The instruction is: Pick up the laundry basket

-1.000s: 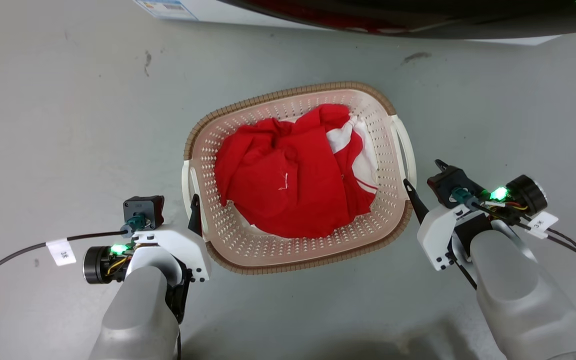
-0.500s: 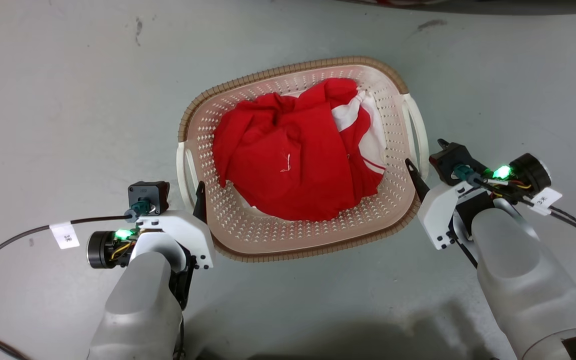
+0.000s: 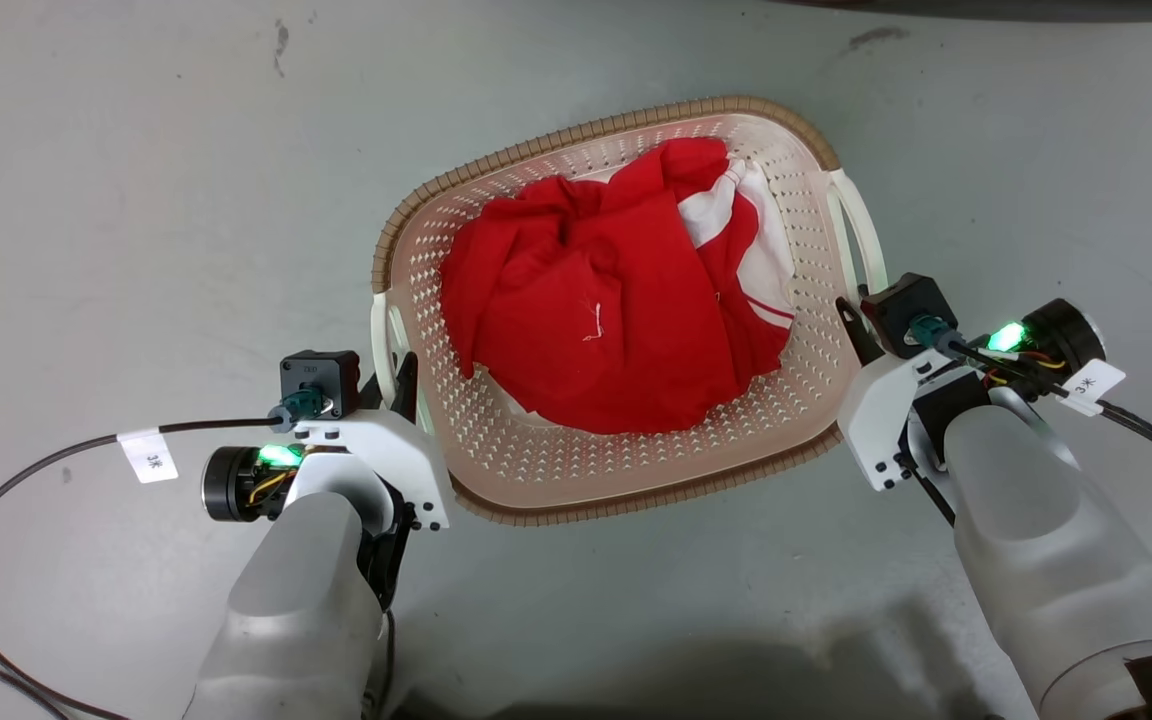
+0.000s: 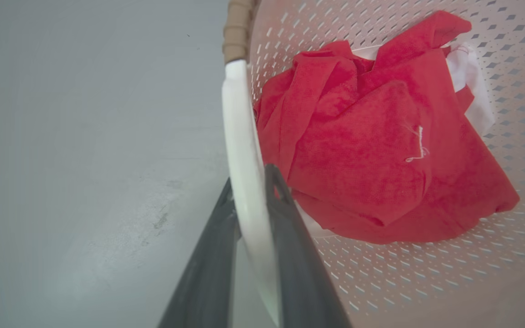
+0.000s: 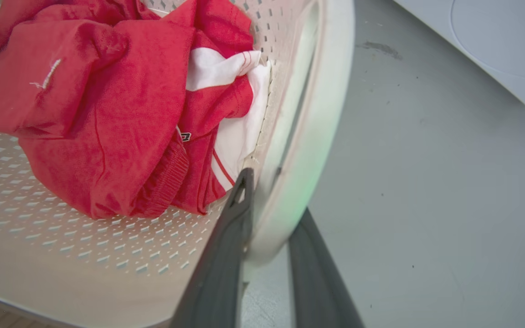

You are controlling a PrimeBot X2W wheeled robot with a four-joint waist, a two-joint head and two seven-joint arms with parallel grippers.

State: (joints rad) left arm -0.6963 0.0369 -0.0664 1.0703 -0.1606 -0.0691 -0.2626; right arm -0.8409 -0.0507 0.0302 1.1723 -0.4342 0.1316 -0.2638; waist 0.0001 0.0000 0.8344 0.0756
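Between the left gripper and right gripper in the head view, the laundry basket, holding red clothes, showed against grey floor. Left wrist view: both fingers pinched its white handle. Right wrist view: fingers clamped the opposite handle.

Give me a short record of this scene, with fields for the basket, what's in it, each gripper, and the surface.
basket: laundry basket, cream, perforated, brown rim
contents: red garment, white cloth partly under it
left gripper: closed on left handle
right gripper: closed on right handle
surface: grey floor
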